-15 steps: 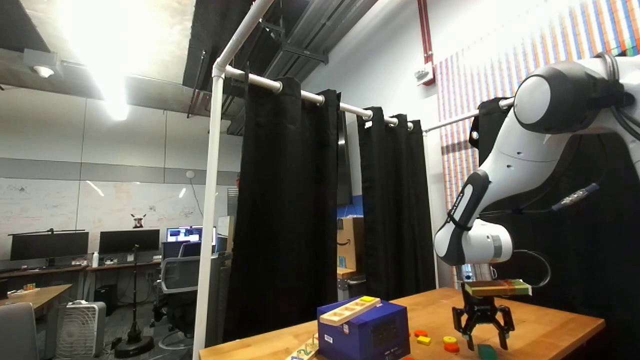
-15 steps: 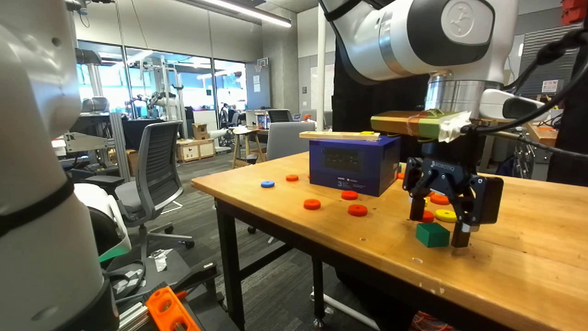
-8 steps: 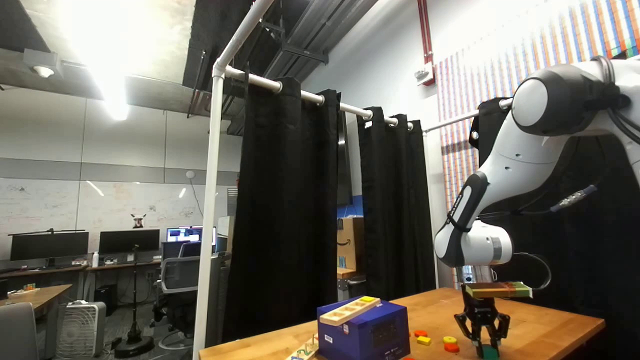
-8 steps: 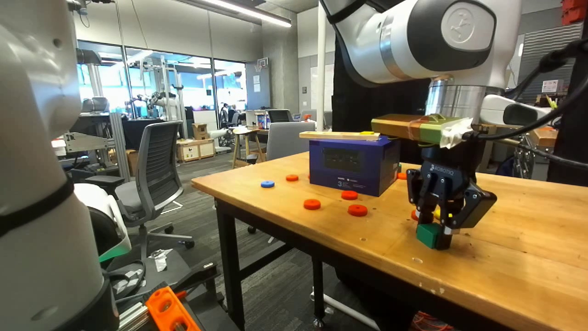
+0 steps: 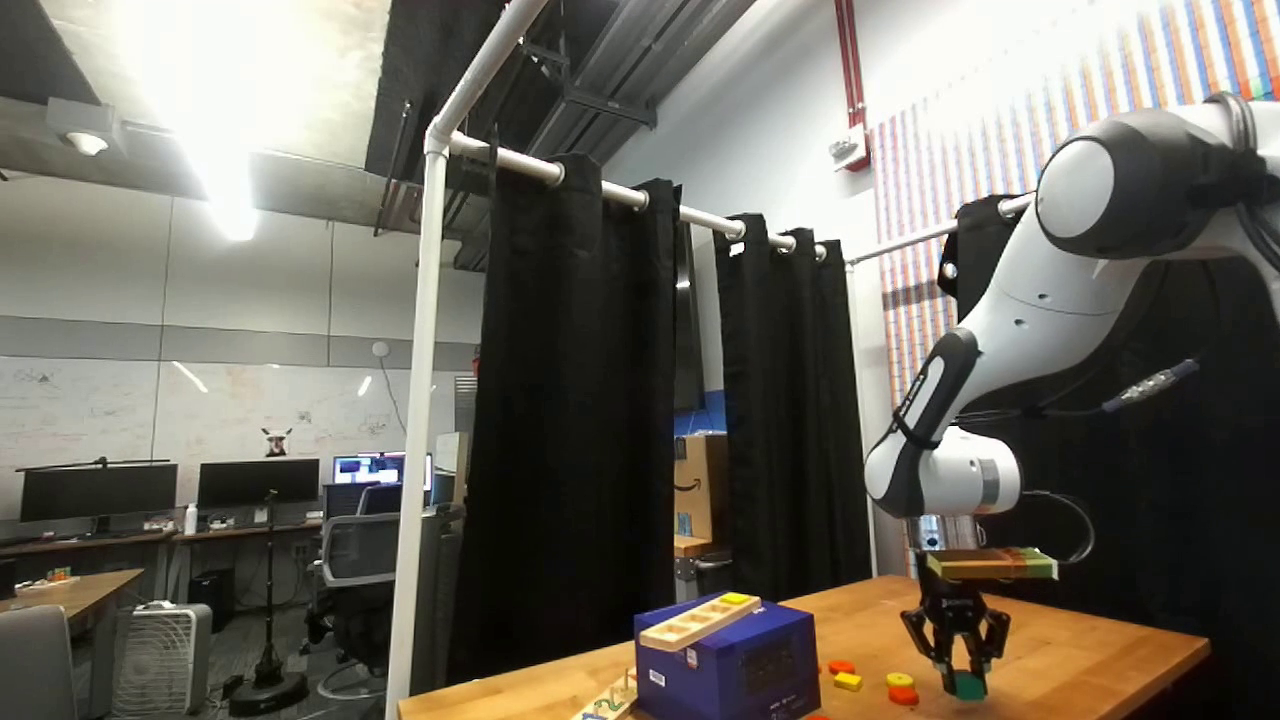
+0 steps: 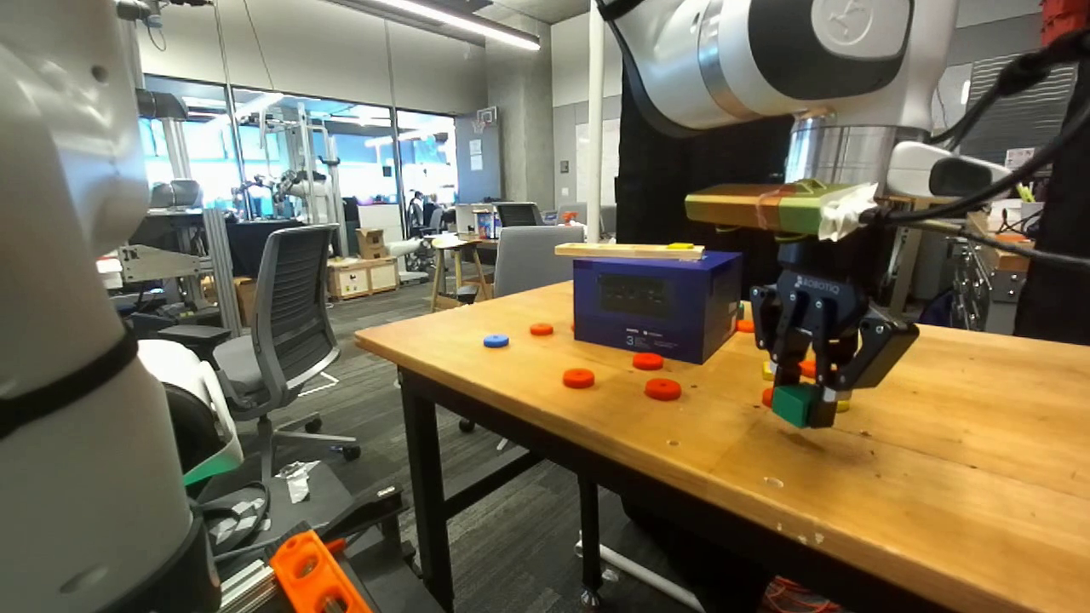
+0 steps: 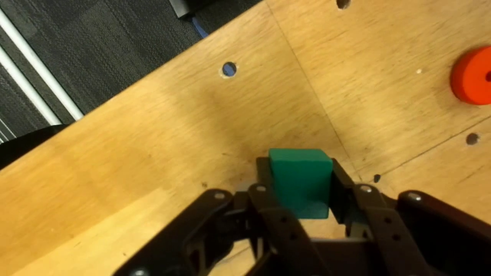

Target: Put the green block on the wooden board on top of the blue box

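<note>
Gripper is clamped on the green block, well apart from the blue box topped by the wooden board.

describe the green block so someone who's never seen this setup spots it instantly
Start at the wooden table and follow the white robot arm above it down to the black gripper. Clamped there is the green block: unlike the red pieces and yellow pieces lying loose nearby, it is green and held.
</note>
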`<state>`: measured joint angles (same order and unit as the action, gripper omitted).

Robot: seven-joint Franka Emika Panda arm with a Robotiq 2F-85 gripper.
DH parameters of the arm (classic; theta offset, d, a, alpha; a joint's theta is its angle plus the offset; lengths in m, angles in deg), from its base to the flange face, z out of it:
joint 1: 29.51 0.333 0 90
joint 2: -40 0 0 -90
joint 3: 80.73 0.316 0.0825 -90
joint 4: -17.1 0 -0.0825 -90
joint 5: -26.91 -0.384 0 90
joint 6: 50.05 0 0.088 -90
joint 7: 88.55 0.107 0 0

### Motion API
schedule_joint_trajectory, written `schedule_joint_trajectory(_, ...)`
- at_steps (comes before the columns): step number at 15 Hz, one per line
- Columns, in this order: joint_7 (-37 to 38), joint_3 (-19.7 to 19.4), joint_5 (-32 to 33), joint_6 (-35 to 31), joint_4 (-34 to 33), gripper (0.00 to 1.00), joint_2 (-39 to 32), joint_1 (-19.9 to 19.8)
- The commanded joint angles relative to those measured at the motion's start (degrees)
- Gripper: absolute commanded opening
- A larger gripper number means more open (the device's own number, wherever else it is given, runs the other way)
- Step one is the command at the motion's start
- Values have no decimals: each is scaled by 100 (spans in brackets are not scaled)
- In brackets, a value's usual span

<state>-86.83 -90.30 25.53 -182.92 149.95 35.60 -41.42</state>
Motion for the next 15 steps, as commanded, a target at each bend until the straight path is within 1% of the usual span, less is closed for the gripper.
schedule_joint_trajectory(1,-83,30,-69,338,180,16,857,125)
schedule_joint_trajectory(5,10,160,17,711,255,15,1609,304)
schedule_joint_trajectory(9,-61,403,17,1122,199,15,2109,555)
schedule_joint_trajectory(12,-112,651,23,1322,88,15,2285,802)
schedule_joint_trajectory(15,-442,859,-11,1373,1,15,2319,1115)
